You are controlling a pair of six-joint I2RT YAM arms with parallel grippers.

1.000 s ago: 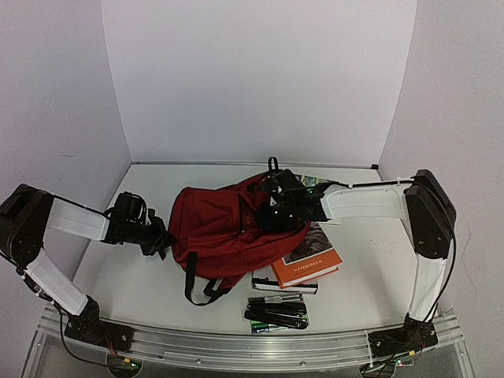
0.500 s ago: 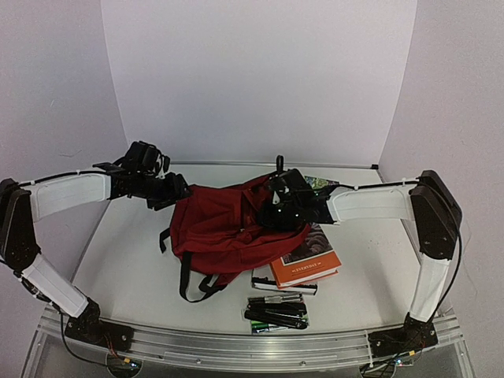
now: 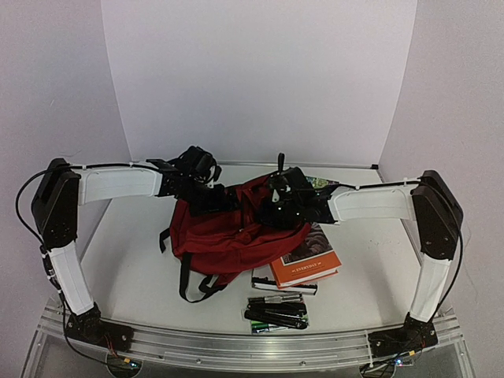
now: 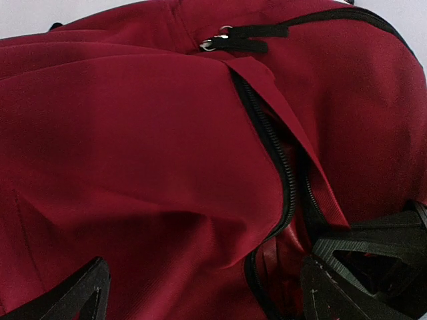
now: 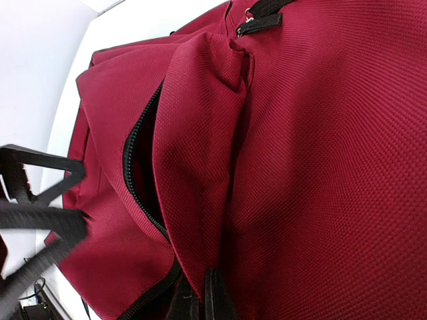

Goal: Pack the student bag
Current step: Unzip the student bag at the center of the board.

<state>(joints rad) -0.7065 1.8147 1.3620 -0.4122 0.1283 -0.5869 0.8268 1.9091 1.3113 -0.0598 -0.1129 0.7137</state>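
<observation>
Between pale walls (image 3: 260, 79), your white surface (image 3: 126, 252) holds the red backpack (image 3: 220, 236): left claw (image 4: 208, 263) gaping wide over it, right claw (image 5: 200, 297) pinching its fabric.

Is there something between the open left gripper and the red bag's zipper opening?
Nothing visible. The left gripper hangs open directly over the bag, with the zipper opening showing between its fingers. The right gripper pinches a fold of the bag beside that opening.

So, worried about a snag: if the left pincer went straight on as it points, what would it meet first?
Most likely the student bag, its red fabric beside the open zipper, though depth is unclear.
</observation>
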